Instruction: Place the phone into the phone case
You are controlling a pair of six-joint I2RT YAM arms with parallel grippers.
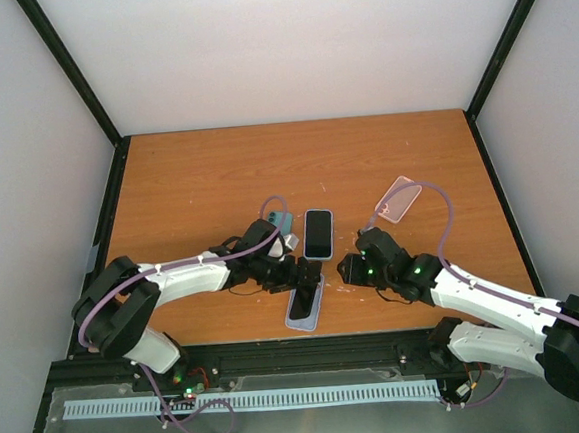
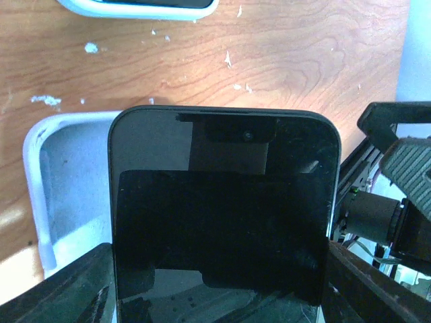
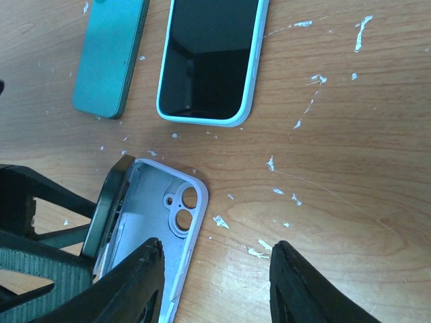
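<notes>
We count three phones and three cases on the counter point(image 1: 216, 172). One teal phone point(image 3: 111, 57) lies face down and bare. Just beside it is a second phone, screen up, already seated in a pale-rimmed case point(image 3: 212, 60). The third is the dark phone point(image 2: 222, 222) of the task. Of the cases, one holds that second phone. A clear pinkish case point(image 1: 399, 200) lies empty, well apart toward the far right. The lavender phone case point(image 3: 161, 222) lies open side up near the arms.

The left claw point(image 1: 292, 274) grips the dark phone by its two long edges, screen toward its wrist camera. We see the phone tilted over the lavender case, one long edge down along the case's side and the other raised. Much of the case's floor and its camera cut-out are uncovered, so the phone is not seated.

The right claw point(image 3: 215, 282) stands with its jaws apart and only bare wood between them. One finger point(image 3: 145, 282) overlaps the lavender case's near edge, and we cannot tell whether it touches.
</notes>
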